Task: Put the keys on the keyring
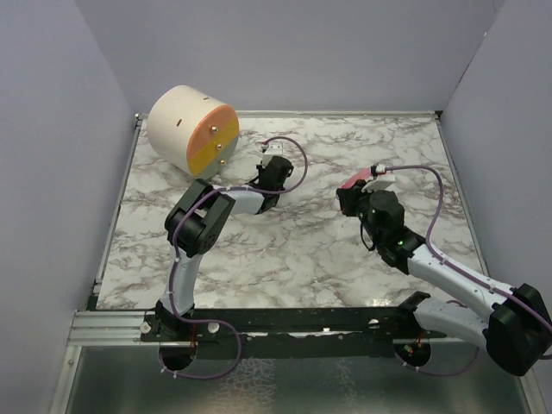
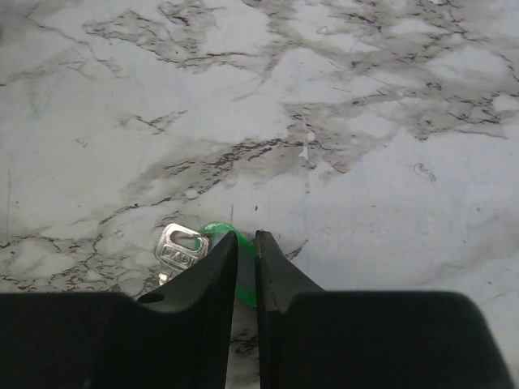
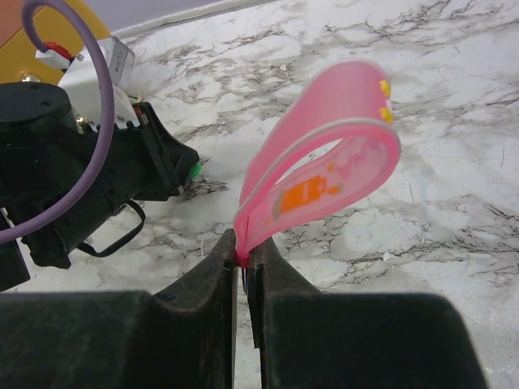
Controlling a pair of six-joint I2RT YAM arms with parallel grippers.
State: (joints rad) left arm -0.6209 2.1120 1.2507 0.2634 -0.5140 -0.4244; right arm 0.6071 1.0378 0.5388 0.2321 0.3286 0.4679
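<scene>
**Overhead view.** The left gripper point(image 1: 274, 166) is lowered onto the marble table point(image 1: 302, 259), towards the far edge and left of centre. The right gripper point(image 1: 348, 197) stands right of centre, well apart from it, and carries the keyring point(image 1: 357, 179) by its pink strip. A cream drum point(image 1: 191, 128) lies on its side in the far left corner. Its orange-and-yellow end face carries small metal studs, and its contents cannot be seen. The key is not visible from this view.

**Left wrist view.** The fingers point(image 2: 207, 275) are drawn almost together, pinching the green plastic loop point(image 2: 245, 279) in the narrow gap between them. The loop lies on the table under the fingertips. The small silver metal key point(image 2: 180, 247) lies against the left fingertip and touches the green piece. Its embossed lettering is too small to read.

**Right wrist view.** The jaws are closed on the base of the pink strip point(image 3: 324, 182), which curls upward into a loop clear of the table. The strip bears an orange printed mark that is not legible and two yellow dots at its upper edge. The metal ring cannot be made out. The left gripper appears at the left, with a green speck at its tip.
</scene>
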